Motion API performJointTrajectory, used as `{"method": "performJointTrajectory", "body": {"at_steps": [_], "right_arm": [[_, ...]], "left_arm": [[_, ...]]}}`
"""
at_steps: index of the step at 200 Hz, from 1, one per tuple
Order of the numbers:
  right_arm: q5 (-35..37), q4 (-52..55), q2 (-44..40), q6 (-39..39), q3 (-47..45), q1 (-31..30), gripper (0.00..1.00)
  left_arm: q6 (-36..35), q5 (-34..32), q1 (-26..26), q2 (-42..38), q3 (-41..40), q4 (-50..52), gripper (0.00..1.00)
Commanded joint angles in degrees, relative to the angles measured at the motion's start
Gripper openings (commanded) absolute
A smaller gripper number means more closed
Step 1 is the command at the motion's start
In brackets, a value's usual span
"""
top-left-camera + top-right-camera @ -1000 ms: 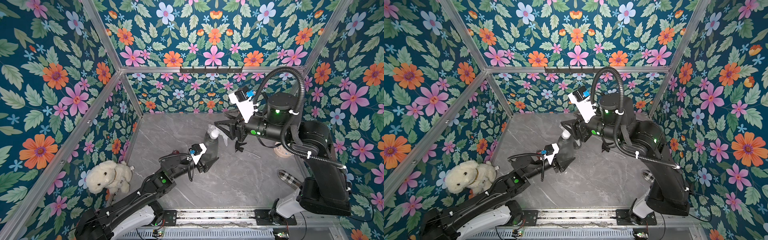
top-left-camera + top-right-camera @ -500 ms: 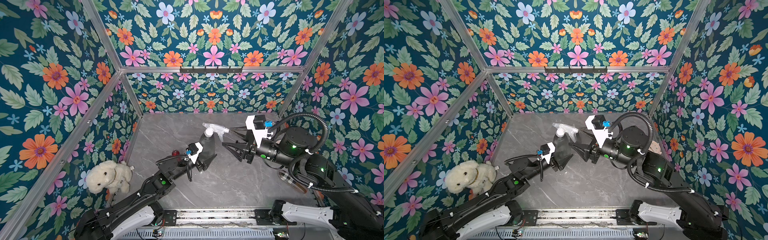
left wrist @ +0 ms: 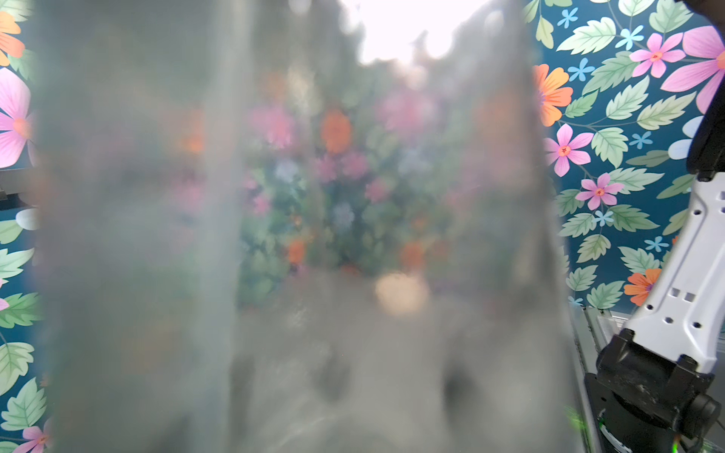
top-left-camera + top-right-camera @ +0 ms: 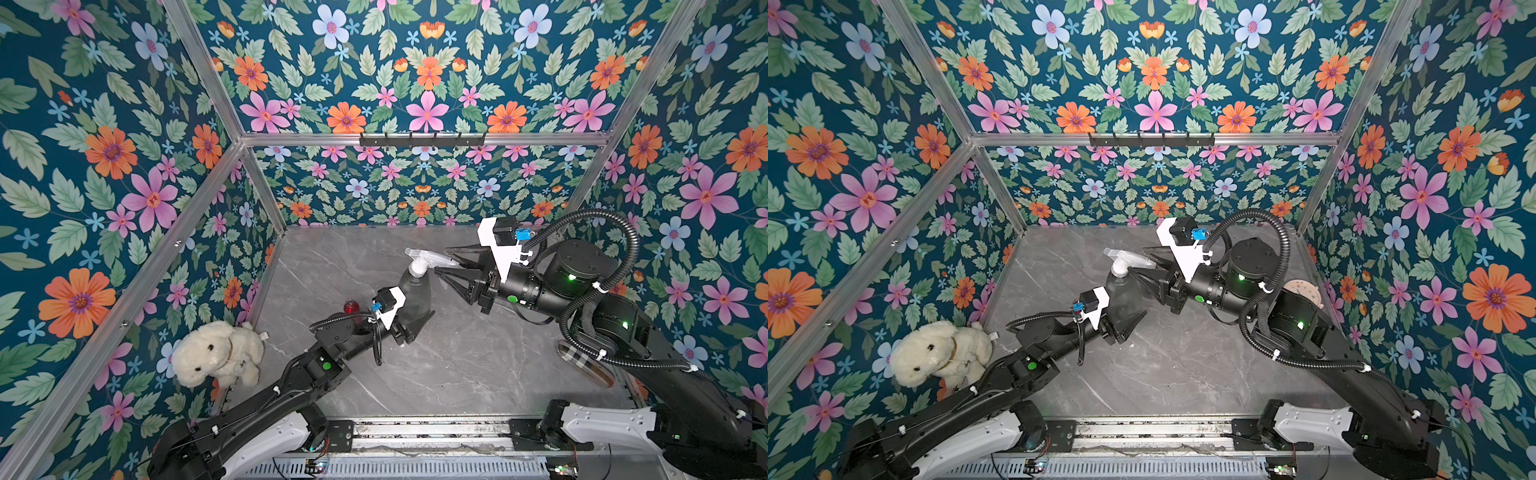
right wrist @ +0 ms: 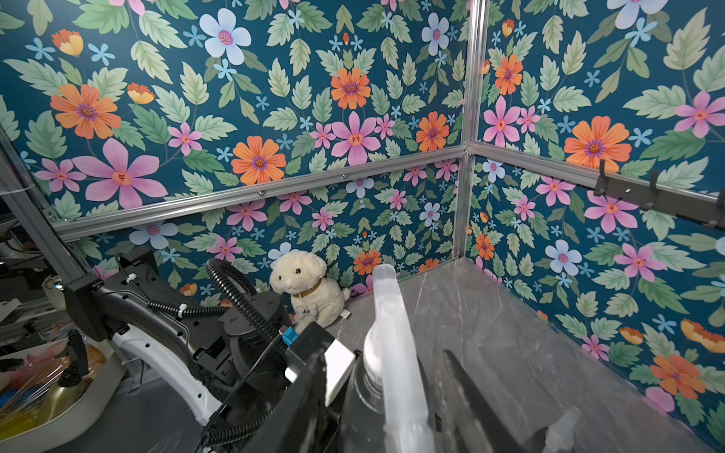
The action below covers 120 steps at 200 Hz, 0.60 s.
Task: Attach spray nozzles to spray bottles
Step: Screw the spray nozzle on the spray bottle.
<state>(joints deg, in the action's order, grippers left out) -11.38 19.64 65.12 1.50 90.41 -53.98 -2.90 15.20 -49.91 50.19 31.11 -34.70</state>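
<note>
Our left hand (image 4: pixel 411 312) clamps the grey spray bottle (image 4: pixel 410 291) upright on the surface (image 4: pixel 436 365). The spray nozzle (image 4: pixel 424 259) sits atop its neck, flanked by our right hand (image 4: pixel 441 259). We cannot tell whether that hand pinches it. We judge the collar needs a square, gentle twist while the bottle is braced.

Smoky translucent plastic bottle (image 4: pixel 411 297), whitish translucent plastic nozzle (image 4: pixel 424 259), matt marbled grey tabletop (image 4: pixel 457 365).

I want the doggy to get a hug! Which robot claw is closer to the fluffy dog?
Left. The left gripper, holding the grey bottle, is closer to the toy dog. The right gripper is farther away, beyond the bottle, at its spray nozzle.
</note>
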Motion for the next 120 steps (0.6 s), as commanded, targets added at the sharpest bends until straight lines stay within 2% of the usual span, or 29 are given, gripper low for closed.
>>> {"method": "performJointTrajectory", "body": {"at_steps": [1, 43, 68, 94, 120], "right_arm": [[-0.31, 2.20, 1.08, -0.40, 2.07, -0.05, 0.34], [0.89, 6.89, 3.27, 0.19, 5.48, -0.02, 0.30], [1.09, 8.85, 4.71, 0.28, 7.45, -0.07, 0.19], [2.13, 13.40, 6.76, 0.70, 12.32, -0.01, 0.00], [3.13, 20.73, 9.74, 1.05, 18.99, 0.01, 0.00]], "left_arm": [[0.13, 0.65, -0.04, -0.38, 0.44, -1.62, 0.00], [-0.09, 0.71, -0.04, -0.74, 0.40, -1.50, 0.00], [-0.33, 1.02, -0.03, -0.80, 0.59, -1.03, 0.00], [-1.14, 1.34, -0.03, -0.73, 0.96, 0.39, 0.00], [-1.67, 1.89, -0.07, -0.89, 1.04, 1.20, 0.00]]}}
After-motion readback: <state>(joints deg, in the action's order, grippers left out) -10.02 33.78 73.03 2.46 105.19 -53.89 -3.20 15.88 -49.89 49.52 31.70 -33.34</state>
